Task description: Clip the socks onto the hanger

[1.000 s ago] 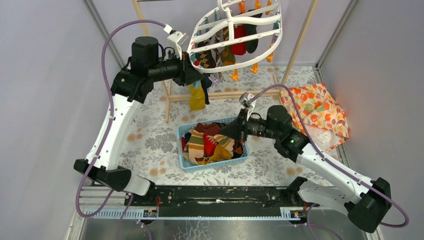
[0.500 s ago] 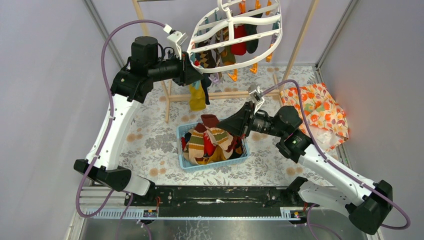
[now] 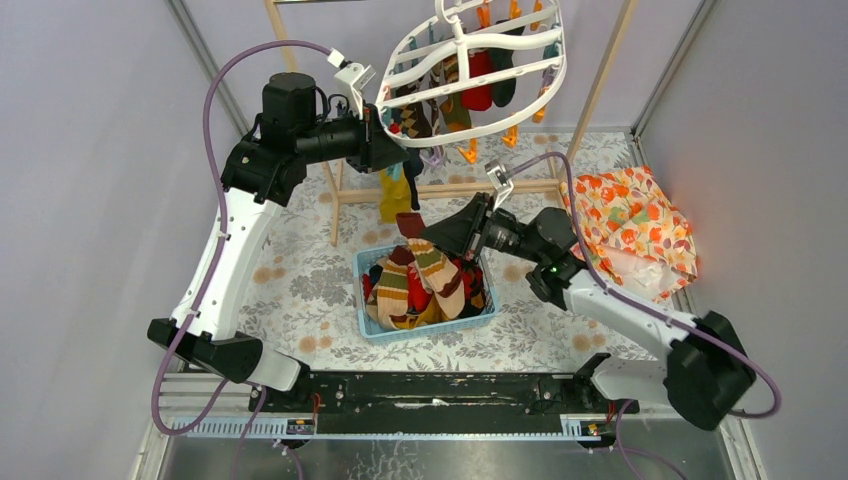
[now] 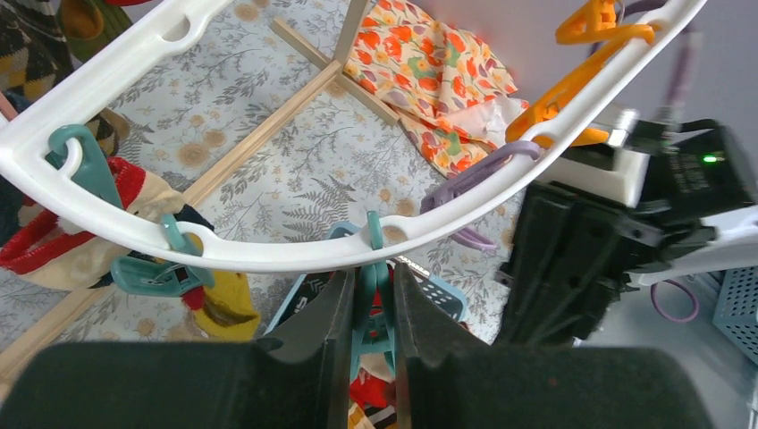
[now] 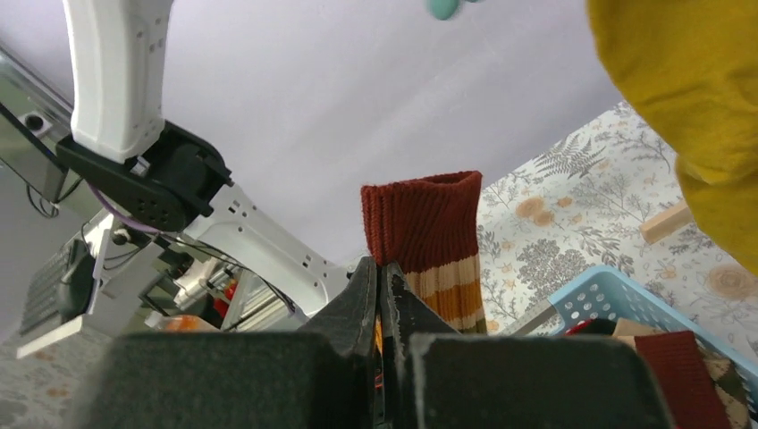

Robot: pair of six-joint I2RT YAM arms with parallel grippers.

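Observation:
The white oval hanger (image 3: 470,75) hangs at the back with several socks clipped under it; its rim (image 4: 295,250) crosses the left wrist view. My left gripper (image 3: 403,157) is shut on a teal clip (image 4: 374,308) that dangles from the rim. My right gripper (image 3: 432,237) is shut on a striped sock (image 3: 435,268) with a dark red cuff (image 5: 422,219), held up above the blue basket (image 3: 428,328) of socks, just below the left gripper. A mustard yellow sock (image 3: 394,195) hangs from the hanger beside them.
A wooden rail frame (image 3: 600,85) stands behind the hanger, its base bar (image 3: 450,188) on the floral table cover. An orange floral cloth (image 3: 632,222) lies at the right. Orange clips (image 4: 572,85) and a purple clip (image 4: 465,179) hang from the rim.
My right gripper has risen out of the basket and moved left and back, pulling the striped sock up toward the left gripper. The left arm has stayed at the clip.

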